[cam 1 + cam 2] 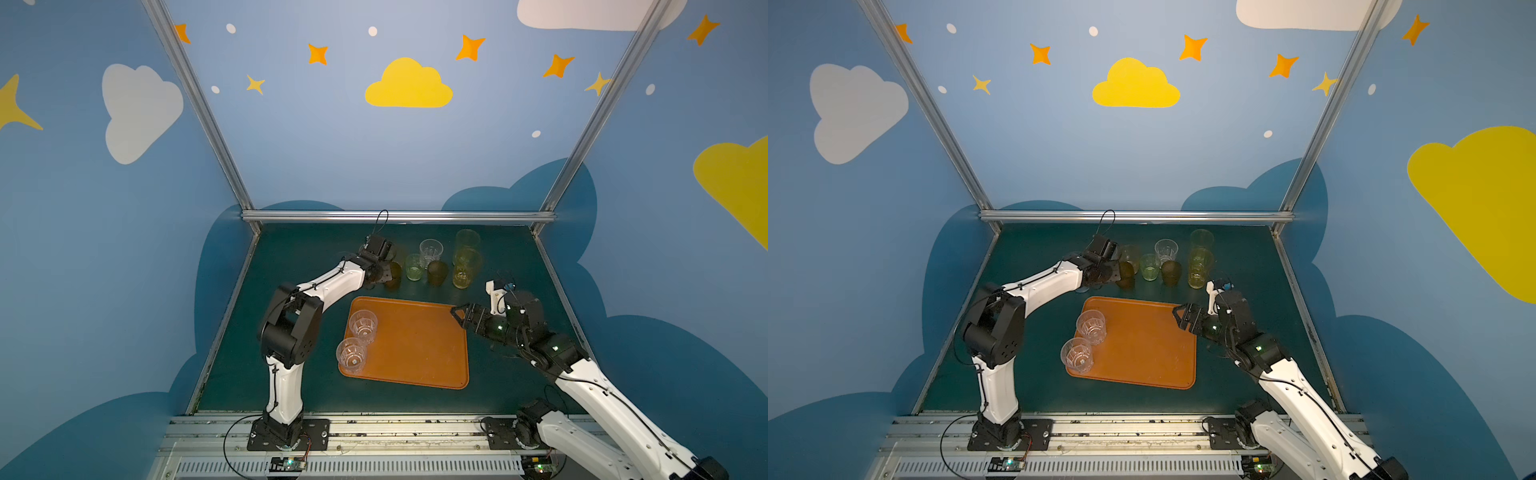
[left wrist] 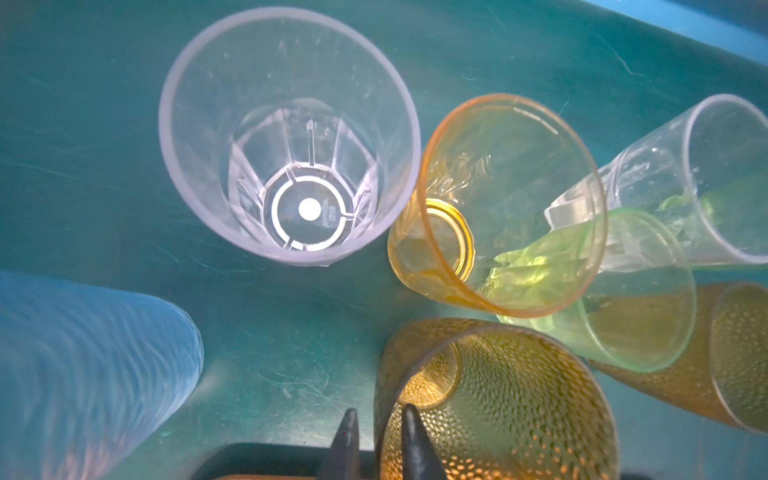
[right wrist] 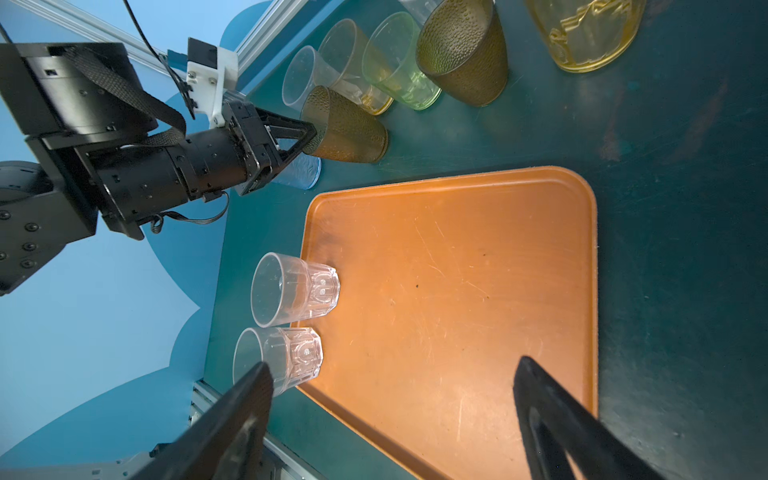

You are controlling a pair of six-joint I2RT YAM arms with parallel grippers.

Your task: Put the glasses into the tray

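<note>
**A:** Item 1, the tray?

**B:** Orange-brown tray point(image 1: 415, 345), flat on the green table point(image 1: 498, 386). It holds 2 short clear tumblers, upright along its left edge: far clear glass point(image 1: 363, 326) and near clear glass point(image 1: 351, 355).

**A:** Stock outside it?

**B:** All on the table beyond the tray's far edge:
- dark brown glass point(image 1: 392, 276)
- green glass point(image 1: 414, 267)
- third clear glass point(image 1: 431, 251)
- second brown glass point(image 1: 437, 273)
- far yellow glass point(image 1: 467, 241)
- near yellow glass point(image 1: 464, 272)
- amber glass point(image 2: 511, 203)
- frosted bluish glass point(image 2: 83, 374) (both seen best from the left wrist)

**A:** End effectors?

**B:** Left gripper point(image 2: 380, 411): jaws narrow, 1 finger inside the dark brown glass and 1 outside, astride its rim (whether they pinch it, I cannot tell). Right gripper point(image 1: 459, 318): jaws wide, holding nothing, over the tray's far right corner.
</note>
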